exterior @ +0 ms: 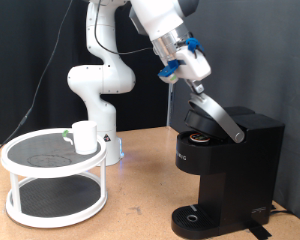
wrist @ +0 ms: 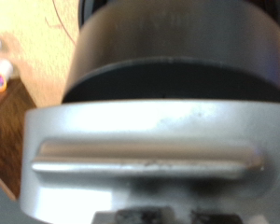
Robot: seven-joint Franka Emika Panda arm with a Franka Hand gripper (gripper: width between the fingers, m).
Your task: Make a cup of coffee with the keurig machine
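The arm reaches in from the exterior view's top, its forearm slanting down toward the exterior view's right, and the gripper (exterior: 193,88) sits at the upper end of the raised lid (exterior: 216,116) of the keurig (exterior: 224,170), which stands at the exterior view's right with its lid tilted open and a pod (exterior: 198,136) showing in the chamber. The fingers are closed; the wrist view is filled with the lid's silver handle (wrist: 149,159) seen close and blurred. The cup (exterior: 85,136) stands on the top tier of the white stand (exterior: 52,175) at the exterior view's left, well apart from the machine, whose drip tray (exterior: 195,217) is bare.
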